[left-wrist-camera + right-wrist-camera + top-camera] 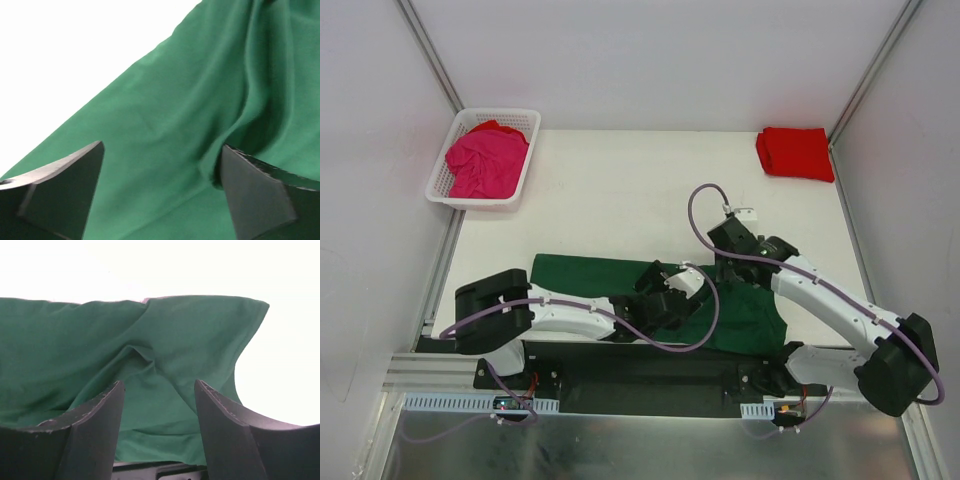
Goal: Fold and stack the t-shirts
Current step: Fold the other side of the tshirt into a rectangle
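Note:
The dark green t-shirt lies spread along the near edge of the table, wrinkled at its right end. My left gripper is over its middle, jaws open, with green cloth between the fingers. My right gripper is just to the right, open above a raised fold of the green shirt. The red t-shirt lies folded at the far right corner. The magenta pink t-shirt is bunched in the basket.
The white lattice basket stands at the far left corner. White walls close in the table on three sides. The two grippers are close together over the shirt.

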Motion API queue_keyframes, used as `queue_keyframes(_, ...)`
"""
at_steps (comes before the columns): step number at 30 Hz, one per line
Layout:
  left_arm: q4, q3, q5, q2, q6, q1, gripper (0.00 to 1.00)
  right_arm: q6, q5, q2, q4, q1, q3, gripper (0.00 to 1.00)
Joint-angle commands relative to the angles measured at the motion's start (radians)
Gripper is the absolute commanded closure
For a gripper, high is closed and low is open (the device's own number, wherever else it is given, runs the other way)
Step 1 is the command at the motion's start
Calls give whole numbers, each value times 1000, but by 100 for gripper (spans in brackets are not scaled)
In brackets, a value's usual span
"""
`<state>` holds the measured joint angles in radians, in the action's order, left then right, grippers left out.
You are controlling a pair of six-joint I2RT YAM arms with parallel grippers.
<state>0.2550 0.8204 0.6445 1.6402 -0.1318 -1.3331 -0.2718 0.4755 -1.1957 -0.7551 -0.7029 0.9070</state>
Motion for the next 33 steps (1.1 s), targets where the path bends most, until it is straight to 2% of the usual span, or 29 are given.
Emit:
queue_keyframes(1,10,40,52,-74,52,6,1,2,20,68,-38,2,6,39)
queue_keyframes(10,-39,0,110,-235,70,6,1,-30,6,188,-78,0,-74,38)
queue_keyframes(19,-112,-67,161,-387,60,6,1,-46,0,222,-92,0,-105,37)
queue_keyframes(21,-122,-73,136,-399,32,6,2,-50,-14,228,-89,0,-114,37)
queue_keyframes(27,-129,-53,1,-399,-77,-15,18,-75,-26,266,-87,0,-163,44)
queue_keyframes(33,-128,23,-6,-297,-83,-110,18,-93,-23,295,-95,0,-197,45)
